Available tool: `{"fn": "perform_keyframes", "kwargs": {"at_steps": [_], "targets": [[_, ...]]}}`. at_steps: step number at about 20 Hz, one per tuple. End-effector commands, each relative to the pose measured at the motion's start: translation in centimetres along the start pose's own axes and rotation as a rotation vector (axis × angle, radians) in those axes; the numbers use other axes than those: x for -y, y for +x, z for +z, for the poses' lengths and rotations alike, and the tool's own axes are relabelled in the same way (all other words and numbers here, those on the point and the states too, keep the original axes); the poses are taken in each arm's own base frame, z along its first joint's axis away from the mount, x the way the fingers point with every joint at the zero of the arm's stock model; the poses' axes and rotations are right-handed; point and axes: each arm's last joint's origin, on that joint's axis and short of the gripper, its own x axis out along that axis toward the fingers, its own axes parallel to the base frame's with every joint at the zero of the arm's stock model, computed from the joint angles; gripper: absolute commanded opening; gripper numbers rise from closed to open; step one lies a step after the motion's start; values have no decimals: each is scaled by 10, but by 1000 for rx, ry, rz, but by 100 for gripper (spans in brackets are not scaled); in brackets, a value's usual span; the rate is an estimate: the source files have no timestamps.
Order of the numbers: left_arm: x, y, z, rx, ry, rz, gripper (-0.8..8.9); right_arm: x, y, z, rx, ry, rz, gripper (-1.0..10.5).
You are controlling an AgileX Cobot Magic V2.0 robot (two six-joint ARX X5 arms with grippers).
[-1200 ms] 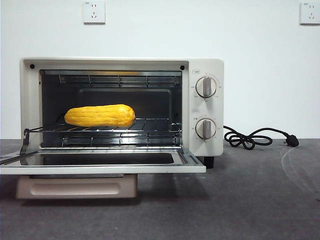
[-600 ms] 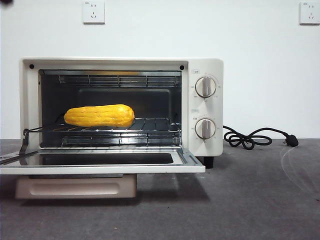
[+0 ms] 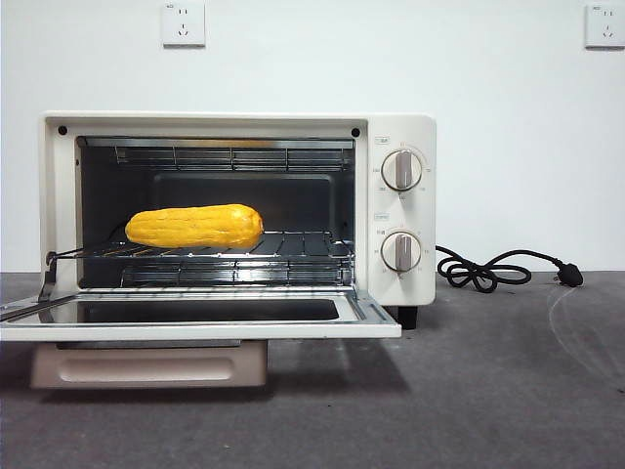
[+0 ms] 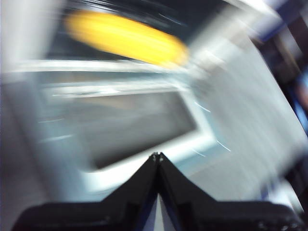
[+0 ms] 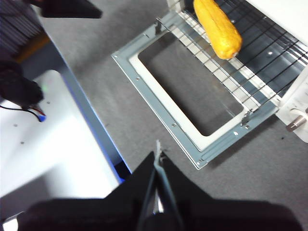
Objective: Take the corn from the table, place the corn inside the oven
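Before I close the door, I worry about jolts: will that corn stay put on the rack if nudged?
Probably not firmly. The corn is round and tapered, lying lengthwise on the wire rack of the oven, so a nudge could roll it, likely in a curve. Its glossy skin looks slippery. The wires may catch it somewhat. It seems rigid, not floppy.

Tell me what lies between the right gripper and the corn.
In the right wrist view, bare grey table and the oven's open door lie between the shut right gripper and the corn on the rack.
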Motion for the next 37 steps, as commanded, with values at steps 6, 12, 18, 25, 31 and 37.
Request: {"fn": "perform_keyframes", "kwargs": {"at_steps": [6,12,18,25,31,37], "targets": [[-41,17,-1,-60,-201,55,-9,38,2,-16,-4,28,46,-16],[-78,41,-11,-197,-364,160,-9,56,4,-23,27,86,68,-16],[-100,62,-24,-299,-461,166,-9,56,4,-23,28,85,68,-16],[-101,92,-37,-430,-467,81,-9,56,4,-22,33,81,66,-16],[-99,96,-34,-393,-505,-118,-9,56,4,-22,34,81,65,-16],[-96,95,-28,-378,-533,-196,-8,56,4,-22,33,82,65,-16]]}}
